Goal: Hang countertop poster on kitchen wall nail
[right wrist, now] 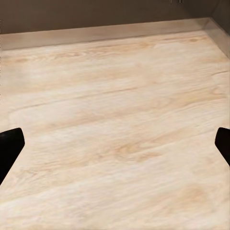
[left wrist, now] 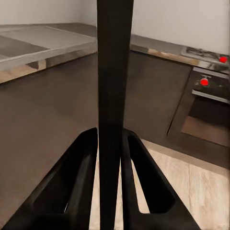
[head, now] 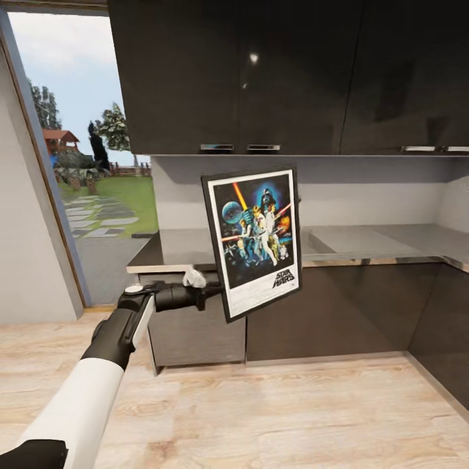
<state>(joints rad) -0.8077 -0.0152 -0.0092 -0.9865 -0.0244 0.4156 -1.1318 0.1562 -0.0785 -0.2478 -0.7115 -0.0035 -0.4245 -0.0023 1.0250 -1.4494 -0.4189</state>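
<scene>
One end effector, the left (head: 212, 293), is clamped on the lower left edge of the poster (head: 255, 238), holding it upright and slightly tilted in the air before the steel surface (head: 365, 242). Right end effector (right wrist: 115, 143) hangs spread wide over the wood floor (right wrist: 115, 96).

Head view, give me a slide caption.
Left pincer holds the poster upright by its edge, off the countertop, below dark cabinets.
</scene>
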